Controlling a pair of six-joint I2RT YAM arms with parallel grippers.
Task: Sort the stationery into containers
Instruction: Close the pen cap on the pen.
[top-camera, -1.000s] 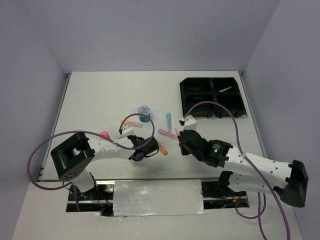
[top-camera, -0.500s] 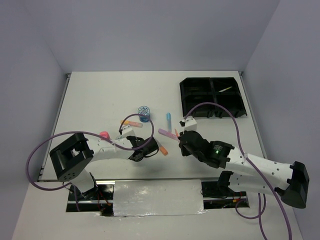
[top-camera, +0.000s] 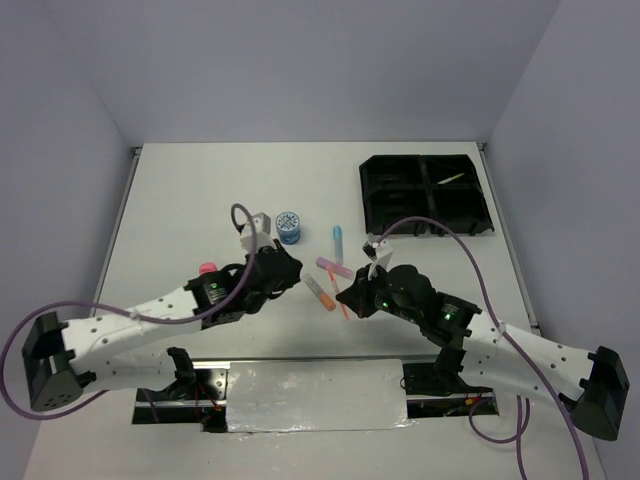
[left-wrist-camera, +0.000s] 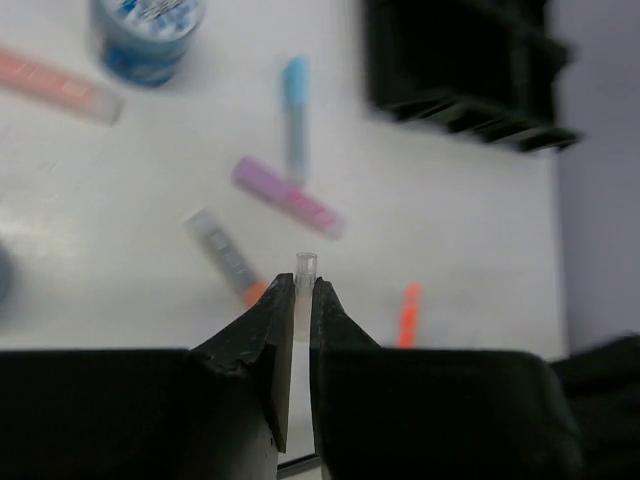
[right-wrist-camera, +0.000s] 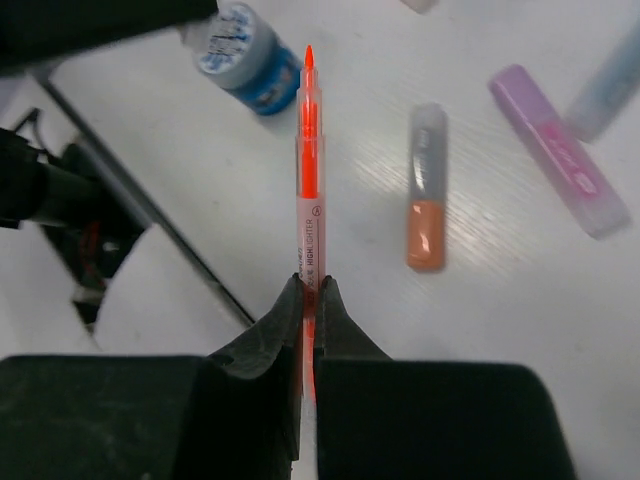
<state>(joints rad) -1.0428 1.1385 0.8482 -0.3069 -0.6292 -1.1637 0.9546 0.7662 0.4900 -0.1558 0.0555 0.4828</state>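
Note:
My right gripper (right-wrist-camera: 310, 283) is shut on an orange highlighter (right-wrist-camera: 309, 170) whose bare tip points away from me; in the top view that gripper (top-camera: 347, 298) hovers at the table's middle. My left gripper (left-wrist-camera: 303, 282) is shut on a small clear cap (left-wrist-camera: 305, 266) and sits close by on the left (top-camera: 290, 268). On the table lie a grey-and-orange pen (top-camera: 320, 292), a purple pen (top-camera: 333, 266) and a light blue pen (top-camera: 338, 240). A blue tub (top-camera: 288, 226) stands behind them. The black tray (top-camera: 425, 195) is at the far right.
A pink-capped bottle (top-camera: 207, 268) shows beside the left arm. An orange pen (left-wrist-camera: 60, 85) lies near the blue tub (left-wrist-camera: 150, 30). Another blue tub (right-wrist-camera: 245, 55) stands near the table's front edge, under the left arm. Purple cables arc over both arms.
The left arm unfolded and stretched toward the table's middle, its gripper closing on the clear cap and rising. The right gripper shifted slightly left and nearer with the highlighter.

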